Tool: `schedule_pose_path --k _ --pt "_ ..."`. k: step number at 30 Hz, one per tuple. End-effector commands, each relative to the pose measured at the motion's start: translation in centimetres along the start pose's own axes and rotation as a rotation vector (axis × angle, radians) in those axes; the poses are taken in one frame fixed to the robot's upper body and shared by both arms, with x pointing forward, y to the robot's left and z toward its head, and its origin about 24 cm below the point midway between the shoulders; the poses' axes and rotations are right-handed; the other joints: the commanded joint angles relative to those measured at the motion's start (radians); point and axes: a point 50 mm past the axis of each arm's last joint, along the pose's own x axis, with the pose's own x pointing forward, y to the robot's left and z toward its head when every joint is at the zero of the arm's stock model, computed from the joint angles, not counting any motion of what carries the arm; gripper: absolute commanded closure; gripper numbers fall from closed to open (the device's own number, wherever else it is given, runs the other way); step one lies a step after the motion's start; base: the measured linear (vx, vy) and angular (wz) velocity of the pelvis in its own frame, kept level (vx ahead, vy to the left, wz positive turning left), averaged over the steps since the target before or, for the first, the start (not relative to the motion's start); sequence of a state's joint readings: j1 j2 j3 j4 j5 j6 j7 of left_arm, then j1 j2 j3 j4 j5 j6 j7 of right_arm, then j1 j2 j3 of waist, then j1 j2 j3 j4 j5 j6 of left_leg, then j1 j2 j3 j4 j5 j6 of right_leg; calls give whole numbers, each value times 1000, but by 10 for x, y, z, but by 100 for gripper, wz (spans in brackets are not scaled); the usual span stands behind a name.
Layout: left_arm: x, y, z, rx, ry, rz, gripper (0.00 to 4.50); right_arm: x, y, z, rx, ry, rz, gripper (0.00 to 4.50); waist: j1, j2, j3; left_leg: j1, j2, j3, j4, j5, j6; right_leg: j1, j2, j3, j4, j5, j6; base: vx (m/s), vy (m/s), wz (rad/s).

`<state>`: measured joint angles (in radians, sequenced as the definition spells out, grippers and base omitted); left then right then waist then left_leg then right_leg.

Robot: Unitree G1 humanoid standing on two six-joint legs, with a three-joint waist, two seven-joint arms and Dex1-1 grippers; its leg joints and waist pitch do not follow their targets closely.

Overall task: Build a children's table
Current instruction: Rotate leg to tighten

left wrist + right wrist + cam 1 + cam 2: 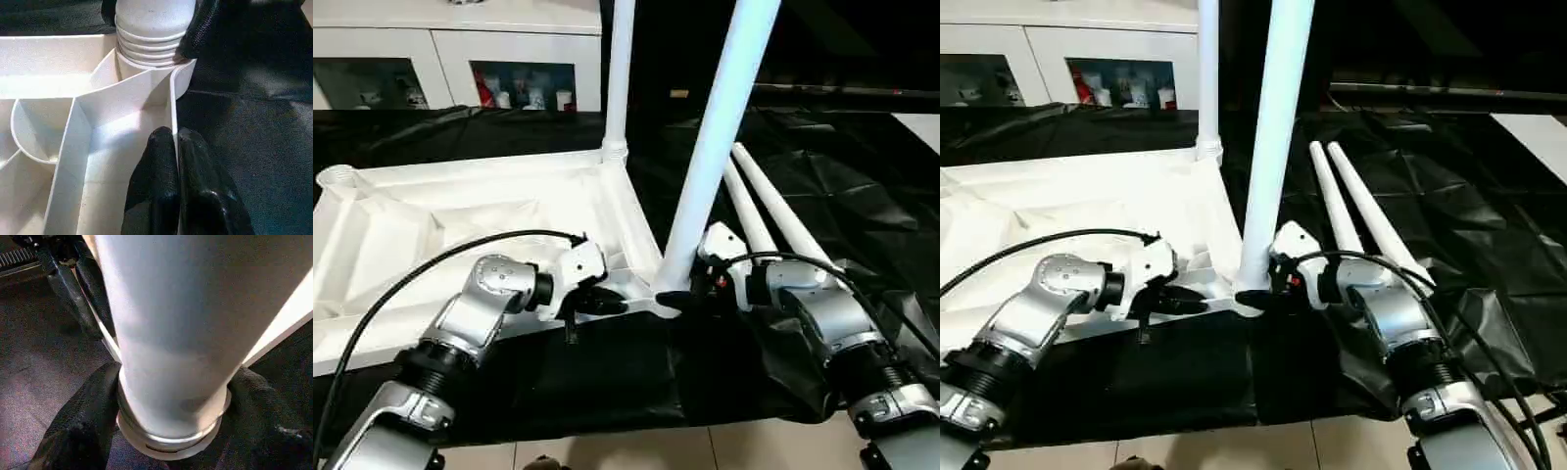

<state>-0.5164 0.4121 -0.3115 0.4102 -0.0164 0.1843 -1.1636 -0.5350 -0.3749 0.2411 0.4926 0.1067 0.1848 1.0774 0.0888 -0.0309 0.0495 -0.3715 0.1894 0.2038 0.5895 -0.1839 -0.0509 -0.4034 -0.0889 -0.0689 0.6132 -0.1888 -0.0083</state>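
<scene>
The white table top [460,215] lies upside down on the black-covered work table, ribs facing up. One white leg [619,78] stands in its far right corner socket. A second leg [720,137] leans slightly in the near right socket, and my right gripper [680,299] is shut around its ribbed base [171,396], with a black finger [83,416] on either side. My left gripper [175,171] is shut on the top's thin rim wall just beside that socket. Two more legs [773,211] lie side by side on the black cover at the right. The far left socket [340,178] stands empty.
A white glass-door cabinet [460,59] stands behind the work table. The table's front edge runs just below my forearms, with tiled floor [705,446] beyond it. A black cable [431,264] loops over my left arm.
</scene>
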Motion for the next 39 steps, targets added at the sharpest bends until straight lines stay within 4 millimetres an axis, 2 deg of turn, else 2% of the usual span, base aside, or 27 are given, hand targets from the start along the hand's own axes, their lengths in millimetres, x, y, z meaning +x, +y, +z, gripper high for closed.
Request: schedule_pose_path --k 1,4,5,6,7,8,9,10,11,12,14,15,16,20,24,25,27,29,31,33,35,36,37,39 --pt "6 -8 5 25 -14 -67 450 2 1 -2 7 -4 -2 174 0 -3 -62 17 49 -22 -67 -158 35 48 -64 50 -62 -134 -235 0 0 0" --pt "8 -5 4 9 -12 -24 450 6 -1 -4 40 -32 -60 174 -1 -4 -62 16 48 -21 -67 -162 34 47 -64 50 -63 -146 -233 0 0 0" --pt "12 3 3 -16 6 83 450 12 -8 -6 96 -72 -188 174 -3 -2 -61 17 49 -23 -68 -173 24 43 -66 51 -66 -161 -234 0 0 0" --pt "13 4 3 -19 5 93 450 12 -9 -6 103 -74 -199 174 -7 -2 -59 17 49 -22 -71 -186 17 42 -65 51 -69 -179 -232 0 0 0" --pt "18 11 5 -52 -8 183 450 19 -14 -10 177 -97 -315 175 -8 -6 -58 18 48 -24 -72 -198 7 43 -65 50 -70 -203 -226 0 0 0" --pt "21 13 6 -67 -14 208 450 21 -16 -12 207 -100 -358 175 -12 -4 -55 24 47 -25 -74 -240 -14 39 -66 50 -80 -271 -214 0 0 0" --pt "24 15 7 -78 -14 241 450 24 -18 -14 240 -105 -403 175 -12 -4 -57 26 46 -27 -74 -258 -25 40 -68 50 -83 -318 -198 0 0 0" --pt "30 18 10 -104 -15 296 450 28 -21 -16 291 -114 -493 175 -13 -1 -57 23 47 -29 -76 -259 -28 41 -70 50 -84 -326 -187 0 0 0" --pt "30 18 10 -104 -15 296 450 28 -21 -16 291 -114 -493 175 -16 -2 -57 22 47 -28 -76 -259 -30 39 -68 51 -84 -321 -185 0 0 0" --pt "38 22 13 -141 -18 379 450 33 -25 -19 371 -119 -615 175 -20 -3 -57 25 46 -29 -77 -260 -37 36 -67 51 -85 -320 -182 0 0 0" --pt "47 25 19 -182 -25 451 450 38 -28 -21 436 -113 -730 175 -22 -7 -59 21 45 -29 -77 -254 -35 39 -66 50 -84 -312 -182 0 0 0" --pt "57 26 26 -199 -36 506 450 44 -29 -22 456 -87 -809 175 -25 -5 -58 23 44 -27 -75 -254 -37 35 -67 51 -86 -313 -183 0 0 0" --pt "59 26 28 -200 -39 521 450 46 -29 -22 459 -78 -827 175 -26 -7 -59 23 42 -28 -75 -258 -34 36 -66 49 -89 -326 -177 0 0 0" --pt "69 20 30 -172 -21 507 450 59 -25 -11 398 -94 -792 175 -23 -9 -63 15 41 -26 -71 -221 2 40 -66 48 -85 -261 -169 0 0 0" --pt "68 19 27 -165 -13 496 450 60 -27 -7 397 -129 -794 175 -23 -5 -62 15 42 -25 -72 -215 16 40 -65 47 -82 -235 -181 0 0 0" --pt "68 19 26 -162 -10 497 450 60 -27 -6 400 -137 -798 119 -25 -5 -61 15 42 -25 -72 -222 15 40 -64 47 -83 -241 -182 0 0 0" --pt "64 20 25 -158 -20 486 450 56 -31 0 348 -171 -779 105 -25 -5 -60 16 42 -26 -73 -252 9 38 -66 47 -88 -281 -177 0 0 0" --pt "60 21 25 -142 -35 471 450 52 -34 5 283 -179 -757 95 -25 -8 -61 14 43 -26 -73 -245 12 40 -66 47 -86 -273 -177 0 0 0" --pt "56 22 25 -138 -48 470 450 46 -37 8 244 -170 -734 67 -23 -9 -62 12 42 -25 -72 -228 19 43 -65 47 -84 -254 -180 0 0 0" --pt "49 25 24 -136 -71 464 450 34 -41 11 174 -147 -679 59 -23 -9 -62 10 42 -24 -70 -200 32 45 -63 47 -79 -219 -189 0 0 0" --pt "47 25 24 -135 -76 457 450 31 -42 12 154 -139 -655 59 -21 -12 -62 7 40 -23 -68 -185 45 49 -63 47 -78 -205 -189 0 0 0" --pt "41 26 23 -116 -93 428 450 19 -42 13 116 -135 -566 59 -21 -12 -62 8 41 -22 -67 -179 51 46 -65 48 -78 -209 -193 0 0 0" --pt "38 25 23 -101 -106 402 450 13 -41 14 96 -136 -508 59 -15 -7 -61 9 40 -23 -66 -185 63 51 -64 47 -82 -219 -186 0 0 0" --pt "33 22 23 -75 -127 347 450 4 -37 15 60 -134 -414 59 -14 -10 -63 9 45 -24 -65 -159 70 49 -63 48 -74 -174 -196 0 0 0"
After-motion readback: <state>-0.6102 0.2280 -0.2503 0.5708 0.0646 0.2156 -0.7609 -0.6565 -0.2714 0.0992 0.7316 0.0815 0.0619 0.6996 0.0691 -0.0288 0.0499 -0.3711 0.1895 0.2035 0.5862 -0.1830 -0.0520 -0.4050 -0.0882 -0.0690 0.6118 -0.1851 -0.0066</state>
